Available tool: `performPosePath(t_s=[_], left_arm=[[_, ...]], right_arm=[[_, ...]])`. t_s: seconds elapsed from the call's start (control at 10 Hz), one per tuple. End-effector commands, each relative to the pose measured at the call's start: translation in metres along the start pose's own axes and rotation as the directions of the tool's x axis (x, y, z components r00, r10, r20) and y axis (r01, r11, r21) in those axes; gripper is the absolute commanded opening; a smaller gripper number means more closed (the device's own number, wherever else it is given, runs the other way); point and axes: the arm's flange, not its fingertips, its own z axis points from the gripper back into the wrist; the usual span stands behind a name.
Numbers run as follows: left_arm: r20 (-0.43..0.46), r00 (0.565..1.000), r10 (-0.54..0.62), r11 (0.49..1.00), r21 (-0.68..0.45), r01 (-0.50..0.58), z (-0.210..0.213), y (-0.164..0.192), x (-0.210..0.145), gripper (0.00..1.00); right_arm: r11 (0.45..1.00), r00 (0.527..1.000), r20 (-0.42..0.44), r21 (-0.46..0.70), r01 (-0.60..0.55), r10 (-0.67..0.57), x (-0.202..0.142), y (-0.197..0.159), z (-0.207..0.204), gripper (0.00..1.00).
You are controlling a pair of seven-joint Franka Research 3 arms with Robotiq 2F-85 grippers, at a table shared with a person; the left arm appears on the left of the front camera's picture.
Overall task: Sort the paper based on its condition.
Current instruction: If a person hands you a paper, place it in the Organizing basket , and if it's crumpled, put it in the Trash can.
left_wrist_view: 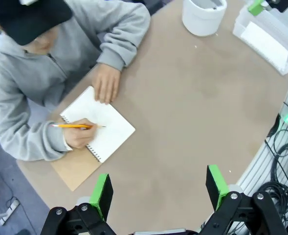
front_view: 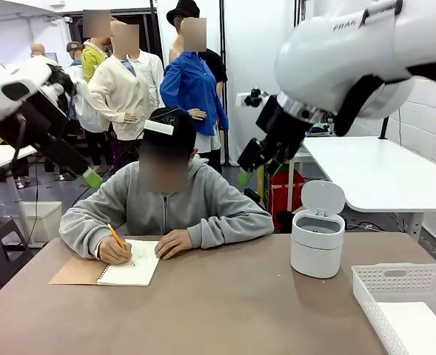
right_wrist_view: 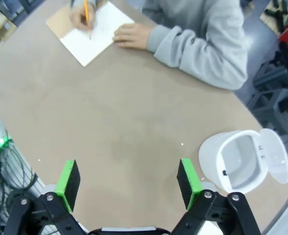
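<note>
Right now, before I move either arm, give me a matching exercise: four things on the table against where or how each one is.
Things:
1. notebook
2. pencil
3. bin
4. basket

Place or state:
A. lid raised
B. at the table's near right corner
C. held by the person, tip on the page
D. lying open, being written on

Pairs: 1-D, 2-C, 3-A, 4-B.

Table [front_view: 225,318] brown; notebook [front_view: 136,274] white page, tan cover; pencil [front_view: 116,237] orange; bin [front_view: 317,251], basket [front_view: 395,275] white; left fingers [left_wrist_view: 103,192] green-padded.
</note>
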Motion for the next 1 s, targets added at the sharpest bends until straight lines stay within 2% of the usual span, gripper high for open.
performPosePath(t_s=[0.0,0.1,0.2,0.3,0.9], left_arm=[[0.018,1.000,-0.012,1.000,0.023,0.011,0.012,0.011,0.004,1.00],[0.036,0.999,-0.015,1.000,0.017,0.014,0.013,0.012,0.004,1.00],[0.040,0.998,-0.049,0.994,0.100,0.045,-0.003,-0.001,-0.002,1.00],[0.030,0.999,0.011,1.000,0.025,-0.012,0.016,0.009,0.005,1.00],[0.030,0.999,0.011,1.000,0.025,-0.012,0.016,0.009,0.005,1.00]], right_arm=[[0.998,0.999,0.026,0.049,-0.028,0.027,0.007,-0.006,0.016,1.00],[0.997,0.999,0.024,0.058,-0.043,0.042,0.009,-0.006,0.021,1.00],[0.996,0.996,-0.005,0.013,-0.086,0.086,-0.001,-0.002,0.007,1.00],[1.000,1.000,0.029,0.016,-0.012,0.012,0.010,-0.001,0.020,1.00],[1.000,1.000,0.029,0.016,-0.012,0.012,0.010,-0.001,0.020,1.00]])
